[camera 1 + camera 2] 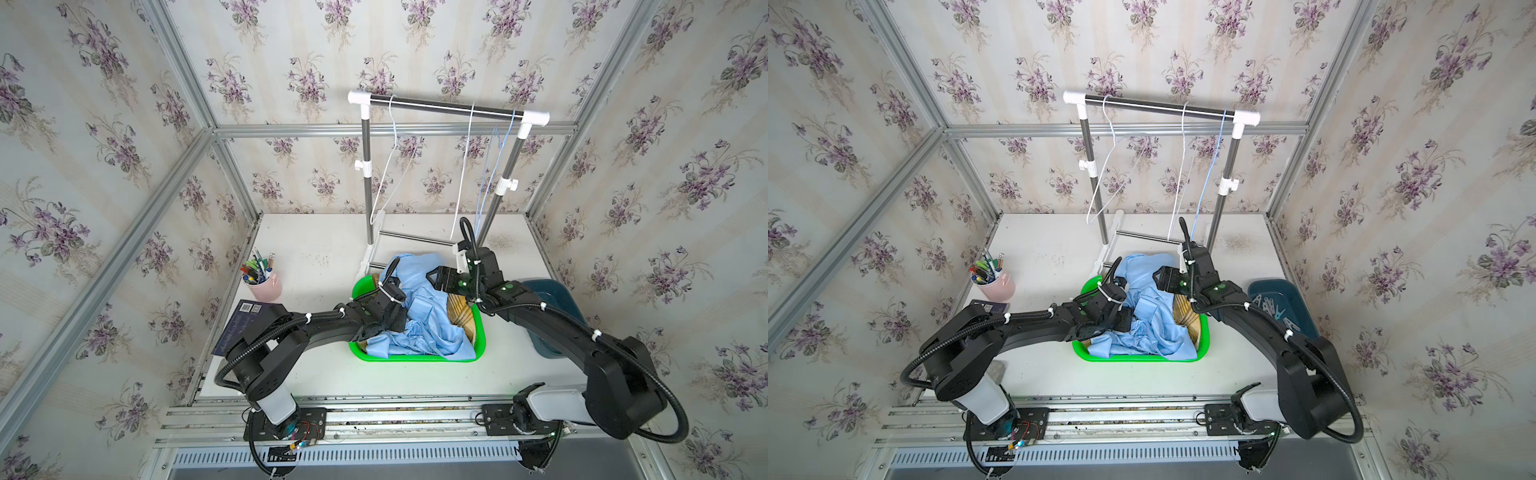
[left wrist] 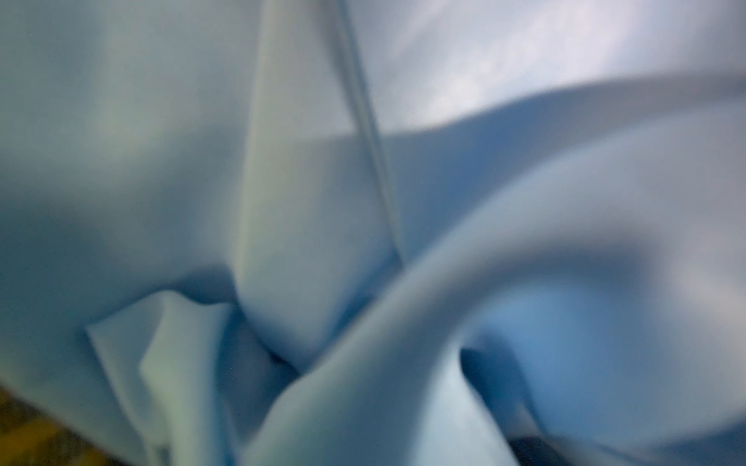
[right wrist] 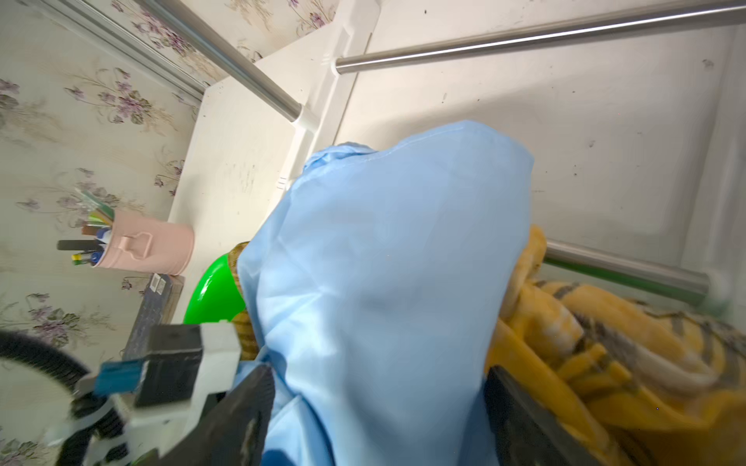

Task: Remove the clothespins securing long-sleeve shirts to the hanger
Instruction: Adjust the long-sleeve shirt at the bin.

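Black arms reaching in from the near edge toward the green basin. At the basin's left side, left gripper buried in folds of the light blue shirt; parted or clamped, impossible to tell, with the left wrist view filled by blurred blue cloth alone. Above the basin's far right part, right gripper gaping, dark fingers wide apart on either side of a rounded mound of that shirt. Heaped in the basin, the blue shirt on top, draped past the far rim; under it, toward the basin's right side, yellow-and-brown plaid shirt. Just right of the basin, partly beneath the right arm, dark teal tray holding a loose cluster of pale clothespins, apart from both shirts. Left of the basin, dark book lying on the white tabletop; slightly farther back, pink mug crammed with pens. Behind the basin, steel clothes rack with white joints, one foot just beside the basin's far left rim. Hung from its top rail, two white wire hangers and, nearest the right post, pale blue hanger. Beyond everything, floral wallpaper
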